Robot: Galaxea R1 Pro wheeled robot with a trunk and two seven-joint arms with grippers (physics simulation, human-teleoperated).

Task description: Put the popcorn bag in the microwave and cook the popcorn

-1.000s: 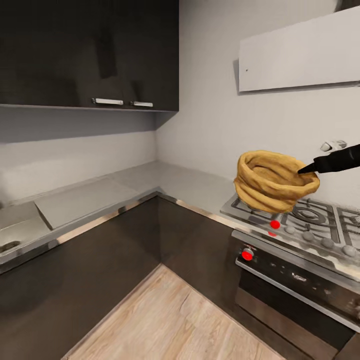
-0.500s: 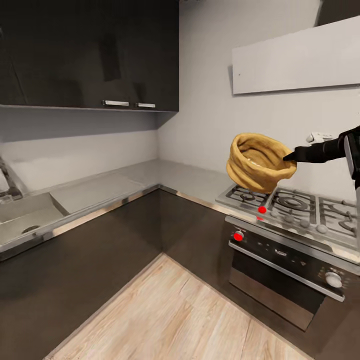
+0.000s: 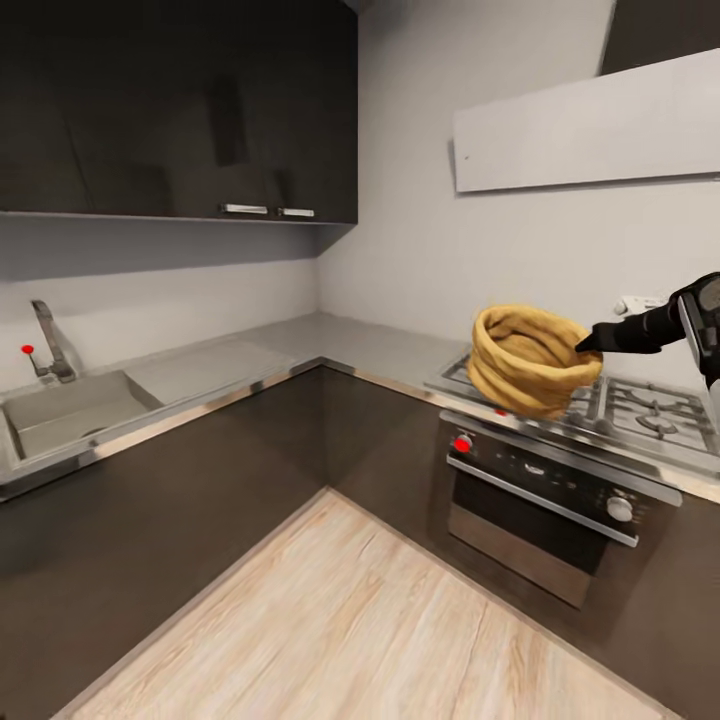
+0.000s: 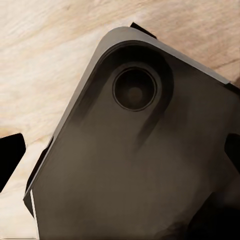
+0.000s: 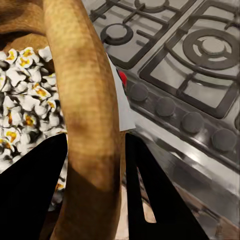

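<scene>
We see the popcorn bag (image 3: 532, 360) held up in the air over the front left corner of the steel gas hob (image 3: 620, 410), clear of the grates. Its rolled rim is pinched by our right end effector (image 3: 590, 343), which reaches in from the right side of the head view. In the right wrist view the two black fingers (image 5: 150, 195) sit on either side of the mustard burlap rim (image 5: 92, 125), one inside the sack and one outside, so this end effector is clenched on the popcorn bag. Through the sack's mouth we see the popcorn (image 5: 25, 95), a heap of white puffed pieces with yellow centres.

Below the bag lie the hob's burners and a row of grey knobs (image 5: 165, 106), with a red dot (image 5: 122, 77) just beside the rim. Under the hob is the dark built-in oven (image 3: 540, 510) with a red knob (image 3: 462, 443). The glossy grey tabletop (image 3: 330, 345) runs left from the hob around the corner to a sink (image 3: 60, 410) with a tap (image 3: 50, 340), under dark wall cabinets (image 3: 180, 110).

The left wrist view looks down at a dark rounded body part (image 4: 145, 155) of the robot over the wooden floor (image 4: 45, 55); we cannot tell whether the left end effector is released or clenched.
</scene>
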